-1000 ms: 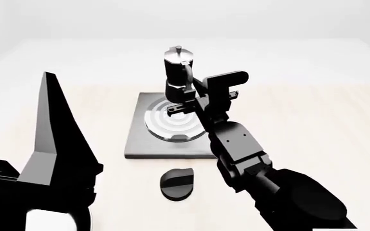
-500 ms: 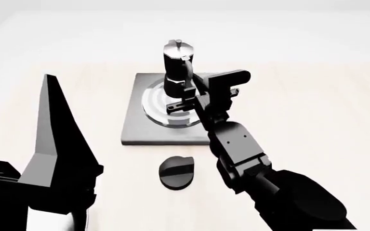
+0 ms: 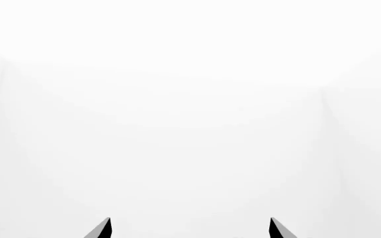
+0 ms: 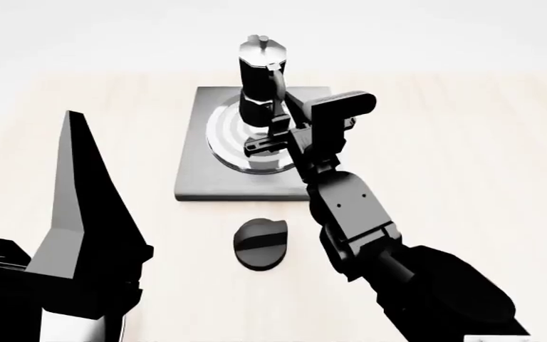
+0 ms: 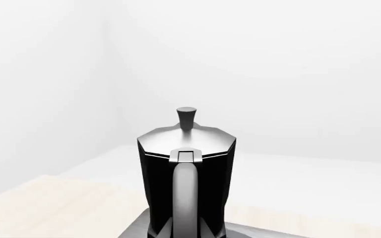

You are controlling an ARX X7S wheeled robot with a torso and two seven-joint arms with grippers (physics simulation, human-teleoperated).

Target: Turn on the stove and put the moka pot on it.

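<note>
The moka pot (image 4: 257, 80), black with a silver knobbed lid, stands upright over the burner rings of the dark-grey stove (image 4: 196, 171). I cannot tell whether its base touches the rings. My right gripper (image 4: 273, 130) reaches in from the near side and is shut on the moka pot's side handle. In the right wrist view the moka pot (image 5: 186, 163) fills the centre, with the right gripper (image 5: 185, 231) closed on either side of its handle. The round black knob (image 4: 259, 244) lies on the table in front of the stove. My left gripper (image 3: 189, 229) is open and faces blank white.
My left arm (image 4: 79, 214) rises as a tall black shape at the near left, away from the stove. The pale wooden table (image 4: 464, 157) stretches to the right of the stove. A white wall stands behind.
The head view has tilted, so stove and pot sit higher in frame. The right gripper has carried the moka pot from the stove's far edge in over the burner rings.
</note>
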